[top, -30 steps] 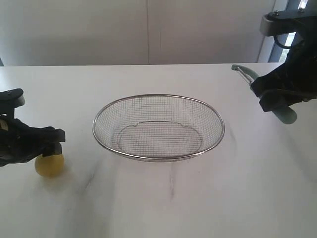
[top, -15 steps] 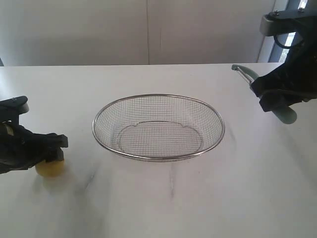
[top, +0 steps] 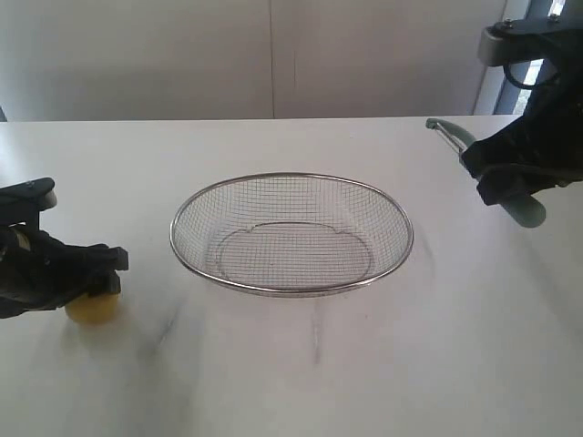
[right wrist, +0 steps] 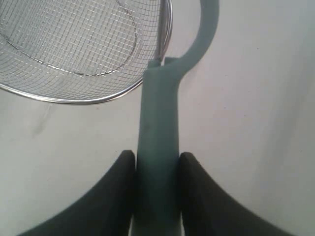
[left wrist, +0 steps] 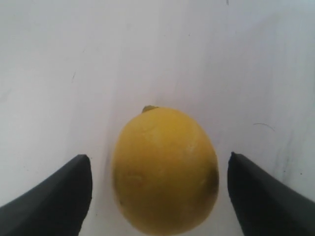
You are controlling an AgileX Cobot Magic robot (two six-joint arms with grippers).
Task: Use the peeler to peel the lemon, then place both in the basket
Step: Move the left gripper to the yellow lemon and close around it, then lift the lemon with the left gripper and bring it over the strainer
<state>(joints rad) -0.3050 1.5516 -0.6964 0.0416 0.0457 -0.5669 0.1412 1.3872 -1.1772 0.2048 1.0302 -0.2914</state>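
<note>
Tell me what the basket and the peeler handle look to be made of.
The basket looks like bare metal wire, probably steel: silver see-through mesh with a thicker, shinier rim. The peeler handle looks like moulded plastic or a rubbery coating: matte pale teal, smooth, no glare; which one is unclear. Its blade is too small to judge.

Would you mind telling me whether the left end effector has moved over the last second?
Yes. The left end effector has dropped lower over the lemon and edged slightly toward the basket, which stays put.
</note>
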